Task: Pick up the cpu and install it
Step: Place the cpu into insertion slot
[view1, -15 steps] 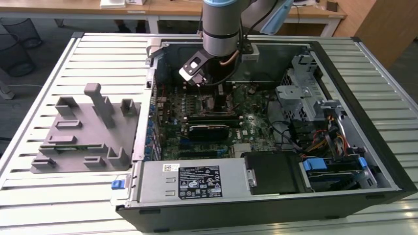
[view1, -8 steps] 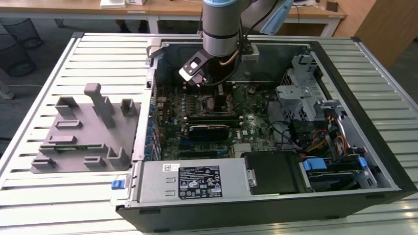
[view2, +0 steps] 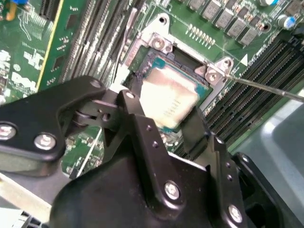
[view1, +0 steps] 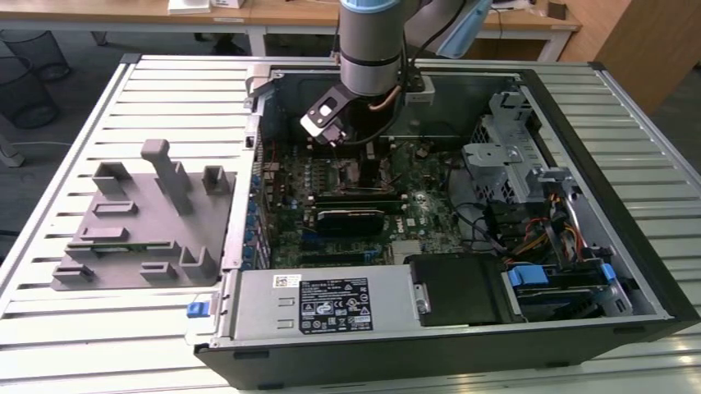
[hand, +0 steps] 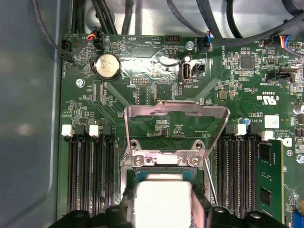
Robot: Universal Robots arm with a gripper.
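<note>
The cpu point(view2: 167, 100), a flat square chip with a silvery-white top, sits between my gripper's point(view2: 164, 113) black fingers point(view2: 134, 111), which are shut on its edges. It hangs slightly tilted just over the open motherboard socket point(view2: 142, 57), and I cannot tell whether it touches the socket. In the first wrist view the cpu point(hand: 164, 197) lies just below the socket's raised metal load plate point(hand: 176, 124). In the exterior view the arm point(view1: 373, 49) reaches down into the open computer case point(view1: 613, 246) over the board's middle.
A thin socket lever point(view2: 266, 88) sticks out beside the socket. Memory slots point(hand: 90, 171) flank it, with one memory stick point(hand: 268, 175) fitted. Outside the case, grey fixture blocks point(view1: 143, 222) stand at the exterior view's left. A power supply point(view1: 318, 304) and drive cage point(view1: 515, 156) crowd the case.
</note>
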